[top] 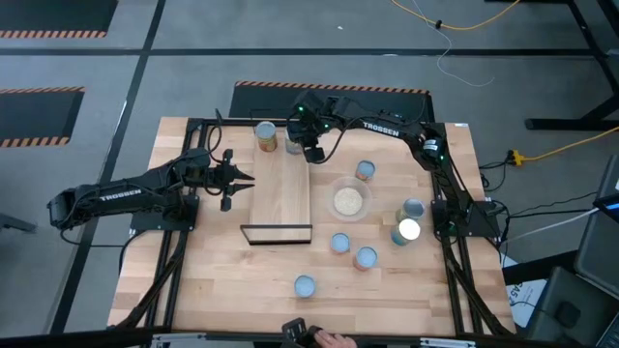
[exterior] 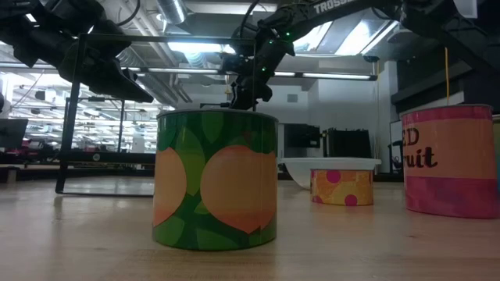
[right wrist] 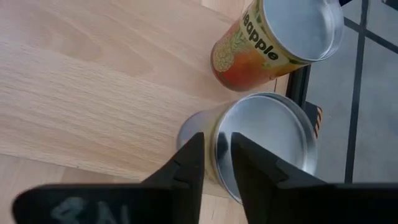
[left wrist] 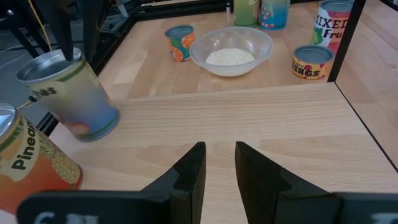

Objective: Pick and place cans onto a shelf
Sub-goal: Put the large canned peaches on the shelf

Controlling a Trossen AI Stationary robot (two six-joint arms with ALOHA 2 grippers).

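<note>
On the wooden shelf (top: 282,193), upper middle of the high view, we see the right gripper (top: 311,152) narrowly parted around a silver-topped can (right wrist: 264,146), which could tip against the pineapple can (right wrist: 273,40) just beside it.

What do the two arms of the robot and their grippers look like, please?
Both are slim black jointed arms with white TROSSEN lettering on a link. Black cables run along them, and small green lights glow near the right arm's wrist. The left gripper and the right gripper each end in two flat, dark, tapering fingers.
</note>
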